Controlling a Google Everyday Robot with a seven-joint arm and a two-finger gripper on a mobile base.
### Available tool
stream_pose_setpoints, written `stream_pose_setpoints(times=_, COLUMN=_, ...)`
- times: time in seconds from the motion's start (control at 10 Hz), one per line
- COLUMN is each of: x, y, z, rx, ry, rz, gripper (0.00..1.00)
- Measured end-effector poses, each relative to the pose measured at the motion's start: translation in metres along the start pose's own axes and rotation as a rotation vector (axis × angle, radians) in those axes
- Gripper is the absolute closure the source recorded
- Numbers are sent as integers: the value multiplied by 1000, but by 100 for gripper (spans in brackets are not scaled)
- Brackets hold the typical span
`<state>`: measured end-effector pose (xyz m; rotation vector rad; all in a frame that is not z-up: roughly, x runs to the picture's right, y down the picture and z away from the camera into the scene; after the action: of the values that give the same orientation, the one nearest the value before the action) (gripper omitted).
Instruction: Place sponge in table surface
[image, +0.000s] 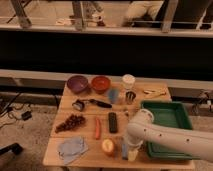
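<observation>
My white arm reaches in from the right, bends at the elbow and points down at the front of the wooden table (165, 95). The gripper (128, 148) is low over the table's front edge, just right of an orange fruit (107, 146). A yellow and blue sponge (131, 155) is right at the gripper's tip, at or just above the table surface. The wrist hides where gripper and sponge meet.
A green tray (170, 117) sits at the right under my arm. On the table are a purple bowl (77, 83), a red bowl (101, 82), a white cup (129, 81), a black remote (113, 122), a carrot (97, 127), grapes (71, 122), a grey cloth (71, 148) and a brush (92, 103).
</observation>
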<state>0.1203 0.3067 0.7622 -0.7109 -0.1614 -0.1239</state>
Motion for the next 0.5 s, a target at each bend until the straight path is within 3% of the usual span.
stream_pose_setpoints(times=0.3, x=0, y=-3, z=-9, rx=17, ry=-12, rz=16, gripper=73)
stream_pose_setpoints(times=0.5, x=1, y=-9, z=-30, rx=44, ry=-28, rz=29, gripper=73)
